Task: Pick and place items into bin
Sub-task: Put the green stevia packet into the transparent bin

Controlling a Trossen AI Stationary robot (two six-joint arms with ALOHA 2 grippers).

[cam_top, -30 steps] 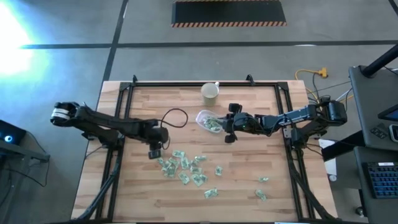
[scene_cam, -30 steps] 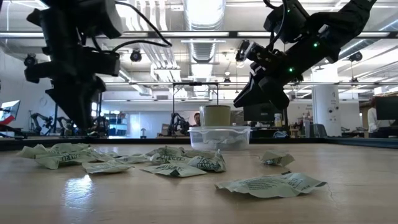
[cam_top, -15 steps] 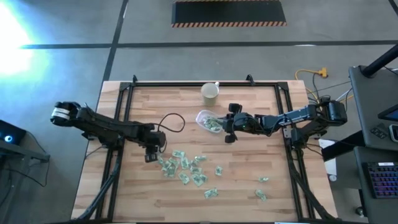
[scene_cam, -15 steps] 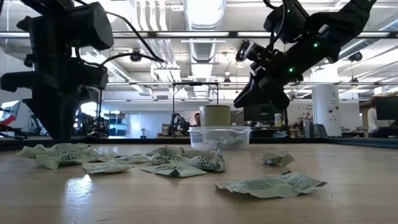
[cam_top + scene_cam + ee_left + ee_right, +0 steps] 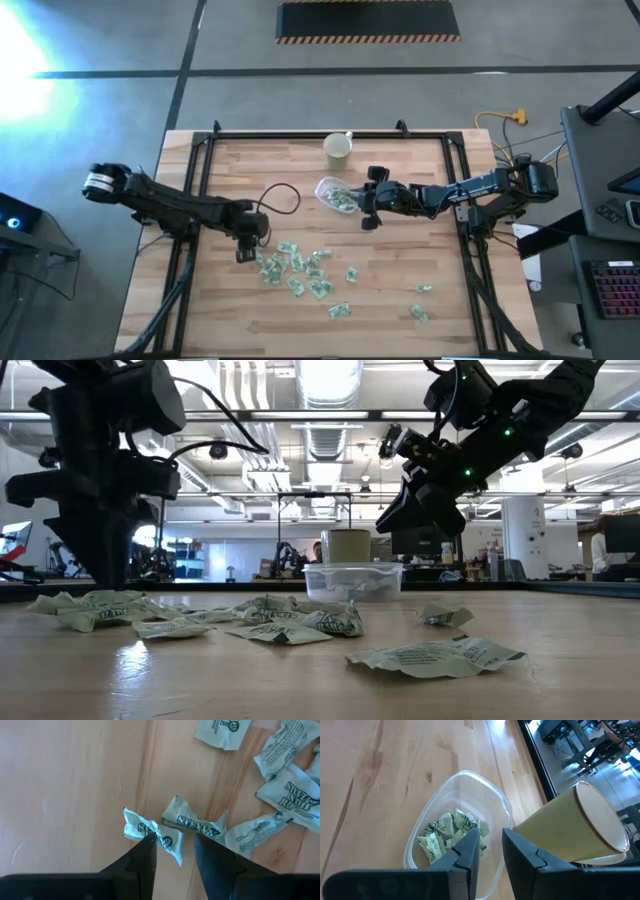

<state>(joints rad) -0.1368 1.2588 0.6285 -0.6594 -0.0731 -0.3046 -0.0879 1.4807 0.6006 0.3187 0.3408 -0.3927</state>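
Several pale-green-and-white packets (image 5: 300,270) lie loose on the wooden table, spread across its near half. My left gripper (image 5: 244,252) is open and down at the table at the left end of that cluster. In the left wrist view it (image 5: 175,840) straddles one crumpled packet (image 5: 152,831). The clear bin (image 5: 335,195) stands on the table's far half and holds a few packets (image 5: 447,832). My right gripper (image 5: 360,200) hovers over the bin's right rim, open a little and holding nothing. My left gripper comes from above, pointing down, with the crumpled packet's edge (image 5: 161,840) against one fingertip (image 5: 148,845). I cannot tell whether that finger touches it. The packet lies twisted on the table.
A pale cream cup (image 5: 338,149) stands just beyond the bin, near the far edge. Stray packets (image 5: 423,289) lie toward the near right corner. A black cable (image 5: 280,192) loops above the table behind the left gripper. Bare wood shows on the left side and the far right.
My left gripper has come down to the table at the left end of the packet cluster, shifting slightly toward the near left. The right arm, the bin and the packets have kept still.
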